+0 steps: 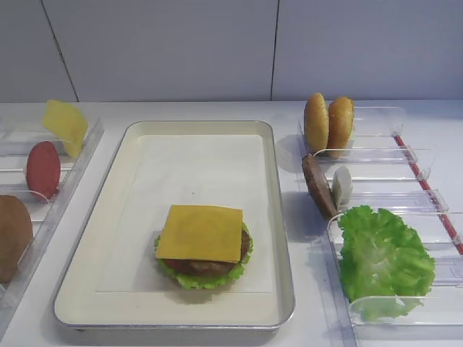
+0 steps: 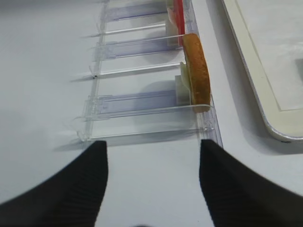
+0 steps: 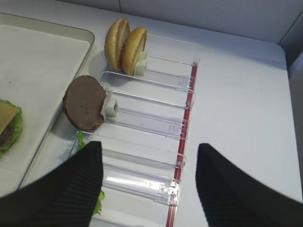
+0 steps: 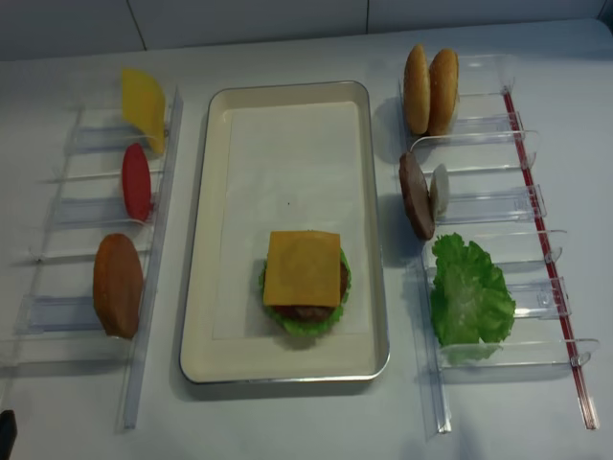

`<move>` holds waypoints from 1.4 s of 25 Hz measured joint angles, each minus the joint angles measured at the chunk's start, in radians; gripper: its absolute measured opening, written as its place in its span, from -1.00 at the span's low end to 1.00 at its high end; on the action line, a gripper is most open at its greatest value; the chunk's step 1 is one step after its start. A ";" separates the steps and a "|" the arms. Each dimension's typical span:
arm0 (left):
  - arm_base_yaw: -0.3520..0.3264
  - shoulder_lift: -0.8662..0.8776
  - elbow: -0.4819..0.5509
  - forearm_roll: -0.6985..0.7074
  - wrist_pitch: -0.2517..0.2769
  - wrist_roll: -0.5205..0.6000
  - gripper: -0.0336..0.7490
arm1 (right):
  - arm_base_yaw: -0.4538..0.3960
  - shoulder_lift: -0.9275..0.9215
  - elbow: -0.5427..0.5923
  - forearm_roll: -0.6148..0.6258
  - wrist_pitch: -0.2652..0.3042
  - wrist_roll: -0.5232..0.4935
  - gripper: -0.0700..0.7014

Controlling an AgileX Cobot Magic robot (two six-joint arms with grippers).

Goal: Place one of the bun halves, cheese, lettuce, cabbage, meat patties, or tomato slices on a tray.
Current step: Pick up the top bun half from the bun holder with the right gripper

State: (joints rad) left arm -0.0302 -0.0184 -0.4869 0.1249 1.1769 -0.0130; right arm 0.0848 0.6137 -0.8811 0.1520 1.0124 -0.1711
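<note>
On the tray (image 1: 195, 155) lies a stack with a cheese slice (image 1: 200, 232) on top of a meat patty (image 1: 210, 266) and lettuce (image 1: 189, 279). Two bun halves (image 1: 328, 123), a patty (image 1: 318, 186) and a lettuce leaf (image 1: 382, 253) stand in the right holders. Cheese (image 1: 65, 126), a tomato slice (image 1: 43, 170) and a brown patty (image 1: 11, 238) stand in the left holders. My right gripper (image 3: 149, 156) is open over the right holders, short of the patty (image 3: 85, 103), with nothing in it. My left gripper (image 2: 152, 151) is open above bare table, short of the brown patty (image 2: 196, 71). Neither gripper shows clearly in the high views.
Clear plastic holders (image 4: 479, 206) with a red strip (image 4: 546, 240) run along the tray's right side, and a matching row (image 4: 86, 201) runs along its left. A white wall stands behind the table.
</note>
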 joint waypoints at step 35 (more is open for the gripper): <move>0.000 0.000 0.000 0.000 0.000 0.000 0.14 | 0.212 1.366 -1.012 -0.035 0.197 0.259 0.17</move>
State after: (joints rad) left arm -0.0302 -0.0184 -0.4869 0.1249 1.1769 -0.0130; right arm 0.2973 1.9800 -1.8934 0.1173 1.2091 0.0874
